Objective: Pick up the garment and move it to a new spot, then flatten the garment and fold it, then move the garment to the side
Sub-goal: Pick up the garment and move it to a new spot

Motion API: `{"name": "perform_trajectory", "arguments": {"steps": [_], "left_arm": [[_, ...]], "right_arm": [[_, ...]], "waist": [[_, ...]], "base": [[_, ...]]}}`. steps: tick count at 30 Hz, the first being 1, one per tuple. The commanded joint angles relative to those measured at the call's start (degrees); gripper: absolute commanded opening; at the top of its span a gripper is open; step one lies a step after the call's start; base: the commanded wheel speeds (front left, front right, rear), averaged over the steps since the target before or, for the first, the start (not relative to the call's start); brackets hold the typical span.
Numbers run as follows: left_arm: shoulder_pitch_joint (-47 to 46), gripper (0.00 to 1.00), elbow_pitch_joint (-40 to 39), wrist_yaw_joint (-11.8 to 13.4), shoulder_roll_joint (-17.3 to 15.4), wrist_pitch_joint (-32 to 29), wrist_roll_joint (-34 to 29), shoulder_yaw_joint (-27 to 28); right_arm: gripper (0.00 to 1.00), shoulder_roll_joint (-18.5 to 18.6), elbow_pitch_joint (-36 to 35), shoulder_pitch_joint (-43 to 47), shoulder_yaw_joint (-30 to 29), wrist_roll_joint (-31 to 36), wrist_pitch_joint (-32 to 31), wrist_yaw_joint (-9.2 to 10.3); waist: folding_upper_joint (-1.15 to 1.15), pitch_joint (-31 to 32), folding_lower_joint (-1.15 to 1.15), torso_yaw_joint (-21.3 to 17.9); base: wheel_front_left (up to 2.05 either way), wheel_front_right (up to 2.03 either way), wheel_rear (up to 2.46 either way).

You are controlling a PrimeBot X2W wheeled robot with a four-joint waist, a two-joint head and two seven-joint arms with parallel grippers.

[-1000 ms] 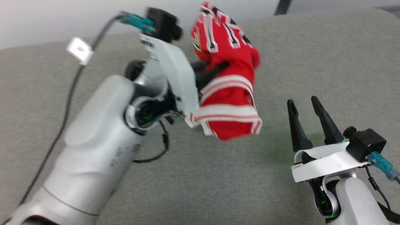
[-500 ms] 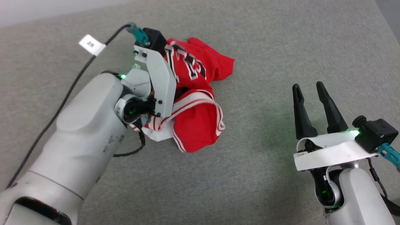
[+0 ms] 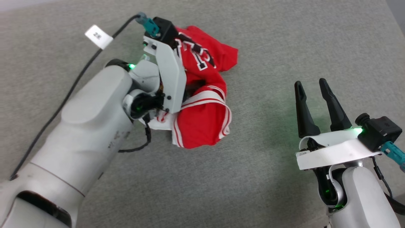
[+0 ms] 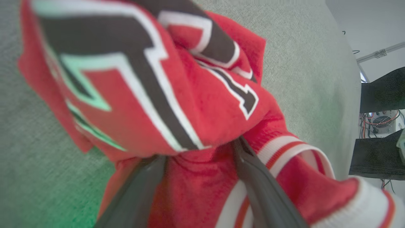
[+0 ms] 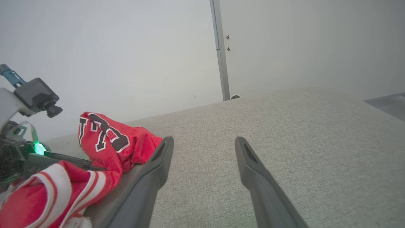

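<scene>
Crumpled garment [image 3: 202, 126] on grey surface [image 3: 284, 47]

so the left arm [image 3: 91, 133] comes in from the lower left of the head view, pale forearm angled up and to the right; it bends at the wrist [image 3: 142, 106] so the left gripper [image 4: 201, 148] points off toward the right; in the left wrist view its two dark fingers [image 4: 265, 193] stand well apart, pretty much as wide as the other side's; the right arm [image 3: 364, 199] sits low at the lower right; the right gripper [image 3: 310, 84] points up the view, jaws spread wide; a green light [image 3: 357, 129] glows near its base
</scene>
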State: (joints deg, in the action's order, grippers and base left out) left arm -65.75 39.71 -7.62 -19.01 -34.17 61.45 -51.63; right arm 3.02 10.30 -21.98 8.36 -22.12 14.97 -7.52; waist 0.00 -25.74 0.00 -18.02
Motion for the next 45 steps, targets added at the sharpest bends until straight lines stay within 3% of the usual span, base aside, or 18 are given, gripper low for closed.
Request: {"name": "perform_trajectory", "arguments": {"steps": [1,8,16,27,32,35,38,45], "left_arm": [[0.9,1.00,0.0,0.2,0.0,1.7,1.0,-1.1],[1.4,1.00,-4.9,0.2,-0.5,10.0,3.9,-1.8],[7.9,1.00,-9.3,0.2,-3.0,25.3,8.6,-1.1],[24.0,1.00,-8.0,0.2,-8.5,44.1,10.9,-2.2],[31.1,1.00,-7.2,0.2,-9.8,48.6,11.3,-0.3],[35.8,1.00,-7.0,0.3,-10.3,49.3,11.0,3.0],[40.8,1.00,-8.7,1.1,-10.5,49.4,8.7,9.8],[51.4,1.00,-14.4,2.8,-10.2,49.3,0.6,22.5]], "right_arm": [[1.00,-0.1,0.3,0.2,-0.2,1.5,0.3,0.06],[1.00,1.7,1.6,1.5,0.1,4.2,0.3,0.06],[1.00,5.0,5.0,3.1,2.1,5.3,0.3,0.07],[1.00,7.6,7.1,7.2,0.1,4.4,0.3,0.07],[1.00,7.7,6.9,11.1,-3.5,3.9,0.3,0.07],[1.00,7.4,6.7,13.5,-5.0,4.2,0.3,0.06],[1.00,7.4,6.2,15.6,-6.6,4.3,0.3,0.07],[1.00,6.5,5.7,19.0,-8.9,4.6,0.3,0.06]], "waist": [[0.00,2.4,0.00,3.1],[0.00,6.6,0.00,8.8],[0.00,12.8,0.00,15.6],[0.00,18.7,0.00,20.2],[0.00,21.0,0.00,21.8],[0.00,22.0,0.00,22.2],[0.00,22.5,0.00,22.7],[0.00,23.7,0.00,23.2]], "base": [[0.00,0.00,0.00],[0.00,0.00,0.00],[0.00,0.00,0.00],[0.00,0.00,0.00],[0.00,0.00,0.00],[0.00,0.00,0.00],[0.00,0.00,0.00],[0.00,0.00,0.00]]}}
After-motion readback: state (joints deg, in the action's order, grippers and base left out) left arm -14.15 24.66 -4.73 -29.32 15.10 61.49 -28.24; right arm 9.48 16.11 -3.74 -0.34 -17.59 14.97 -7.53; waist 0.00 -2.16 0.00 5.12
